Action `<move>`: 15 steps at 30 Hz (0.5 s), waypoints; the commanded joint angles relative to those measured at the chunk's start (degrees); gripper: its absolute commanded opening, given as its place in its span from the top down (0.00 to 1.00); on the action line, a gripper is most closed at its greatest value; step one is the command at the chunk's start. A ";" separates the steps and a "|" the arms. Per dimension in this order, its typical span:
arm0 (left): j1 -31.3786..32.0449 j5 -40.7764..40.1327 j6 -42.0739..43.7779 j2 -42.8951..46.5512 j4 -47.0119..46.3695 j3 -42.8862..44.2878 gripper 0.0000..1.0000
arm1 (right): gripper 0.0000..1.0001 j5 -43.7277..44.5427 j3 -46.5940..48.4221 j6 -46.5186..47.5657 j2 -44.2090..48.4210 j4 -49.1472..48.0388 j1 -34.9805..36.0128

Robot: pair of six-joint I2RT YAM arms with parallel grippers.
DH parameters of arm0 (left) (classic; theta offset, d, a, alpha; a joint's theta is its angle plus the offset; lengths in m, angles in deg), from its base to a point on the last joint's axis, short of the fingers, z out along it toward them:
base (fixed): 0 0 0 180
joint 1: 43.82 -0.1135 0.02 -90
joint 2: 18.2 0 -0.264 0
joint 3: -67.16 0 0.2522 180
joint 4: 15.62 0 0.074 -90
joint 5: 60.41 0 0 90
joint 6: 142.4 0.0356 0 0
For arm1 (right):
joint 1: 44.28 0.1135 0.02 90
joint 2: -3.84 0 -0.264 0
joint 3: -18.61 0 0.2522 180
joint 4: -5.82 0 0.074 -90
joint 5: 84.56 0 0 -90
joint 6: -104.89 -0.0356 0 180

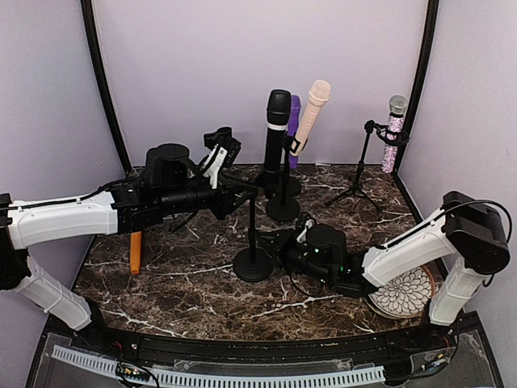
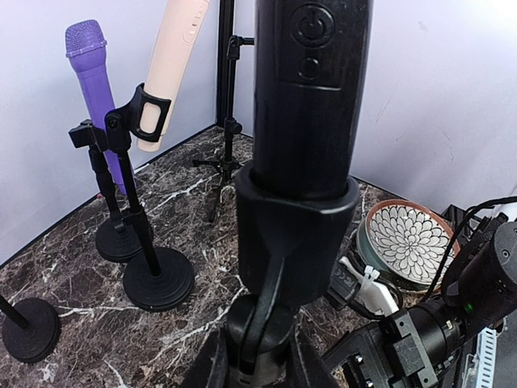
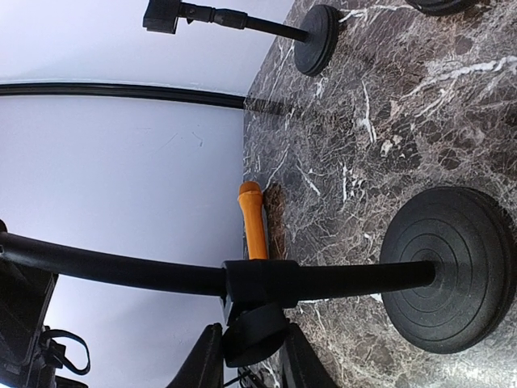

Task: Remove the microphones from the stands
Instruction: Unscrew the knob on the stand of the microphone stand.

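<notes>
- Dark, white-veined bench (image 1: pixel 186 299) is enclosed by pale lilac walls.
- Nearest on the right, a patterned bowl (image 1: pixel 408 293) is half covered by the right arm.
- The right fingers (image 3: pixel 206 360) are pinched on a collar about halfway up the pole of the stand (image 1: pixel 253 265), well above its round base. Only their tips are in frame.
- An orange stick-shaped object (image 1: pixel 135 252) is laid flat at the left, and its kind cannot be made out.
- The left fingers (image 2: pixel 208 368) are closed on the stand's clip joint and largely hidden beneath it.
- The black microphone (image 1: pixel 277 129) is seated upright in that clip.
- Farther back, a beige microphone (image 1: pixel 311 113), a purple microphone (image 2: pixel 90 73) and a glittery microphone (image 1: pixel 394 133) are held in their own stands. From above, the purple one is mostly hidden.
</notes>
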 commanded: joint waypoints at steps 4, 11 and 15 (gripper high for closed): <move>0.39 1.48 -1.87 -0.20 5.02 -0.50 0.89 | 0.89 1.88 1.32 2.23 0.20 -3.55 -0.60; 0.38 1.31 -1.55 -0.08 5.12 -0.54 0.90 | 0.98 2.12 2.63 7.09 1.16 -0.04 -0.70; 0.35 1.10 -1.33 -0.11 5.21 -0.54 0.89 | 1.00 4.03 3.03 12.89 2.79 3.56 -0.70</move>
